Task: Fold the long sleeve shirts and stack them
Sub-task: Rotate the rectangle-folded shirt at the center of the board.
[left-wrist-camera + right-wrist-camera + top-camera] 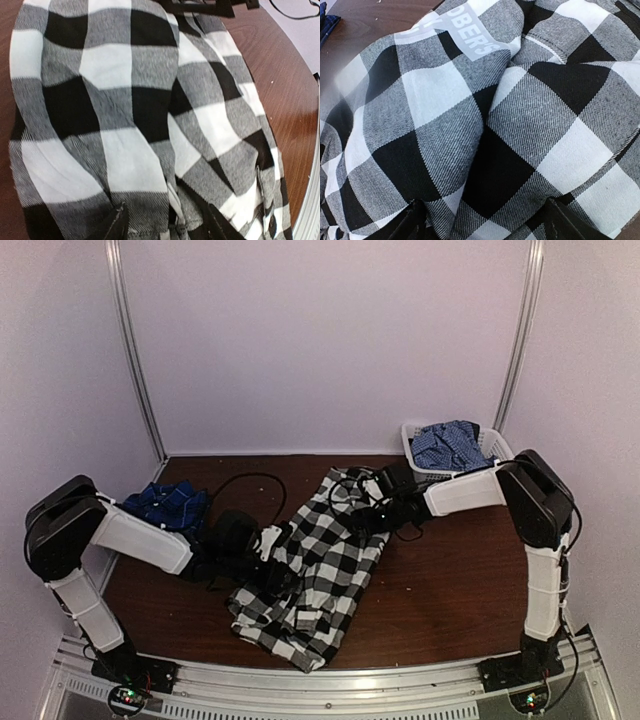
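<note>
The black-and-white checked shirt (315, 570) lies crumpled lengthwise across the middle of the table. It fills the left wrist view (125, 115) and the right wrist view (485, 125), where its white lettering (480, 42) shows. My left gripper (268, 545) (169, 227) is open at the shirt's left edge, with a fold of cloth between its fingers. My right gripper (372, 508) (487, 222) is open wide, low over the shirt's far end. The dark blue plaid shirt (165, 502) lies bunched at the back left.
A white basket (415, 440) holding blue checked cloth (448, 445) stands at the back right corner. My left arm's black cable (245, 480) loops over the brown table (450, 590) left of the shirt. White walls close in the back and both sides.
</note>
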Motion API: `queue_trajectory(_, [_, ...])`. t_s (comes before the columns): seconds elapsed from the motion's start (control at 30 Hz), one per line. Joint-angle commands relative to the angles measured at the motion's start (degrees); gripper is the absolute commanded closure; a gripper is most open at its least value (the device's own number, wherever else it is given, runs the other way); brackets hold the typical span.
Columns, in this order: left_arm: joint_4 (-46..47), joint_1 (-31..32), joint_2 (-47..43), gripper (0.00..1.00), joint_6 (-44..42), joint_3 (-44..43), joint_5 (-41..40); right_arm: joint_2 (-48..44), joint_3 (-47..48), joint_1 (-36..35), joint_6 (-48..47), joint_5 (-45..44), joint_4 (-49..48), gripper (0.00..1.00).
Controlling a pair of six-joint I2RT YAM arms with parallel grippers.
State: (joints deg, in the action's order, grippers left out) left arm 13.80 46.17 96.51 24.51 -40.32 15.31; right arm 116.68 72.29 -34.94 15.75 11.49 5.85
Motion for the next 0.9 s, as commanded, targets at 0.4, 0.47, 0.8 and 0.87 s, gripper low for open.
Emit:
queue_trajectory(0.4, [9.53,5.07,13.02,0.50,3.42,-5.79,3.73,18.92,24.72,6.10,-13.07,-3.60,11.96,0.17])
queue_trajectory(0.47, [9.09,5.58,14.01,0.50,3.33,-7.85,3.81,19.90,27.15,6.72,-14.01,-4.53,13.21,0.16])
queue_trajectory(0.8, [3.61,7.61,4.31,0.31,-2.68,-8.58,-9.96,3.05,16.27,7.14,-14.97,-8.90,6.68,0.07])
queue_trajectory(0.87, [2.07,7.61,0.72,0.26,-3.71,-7.99,-14.01,-2.11,11.02,6.65,-14.65,-10.88,3.91,0.04])
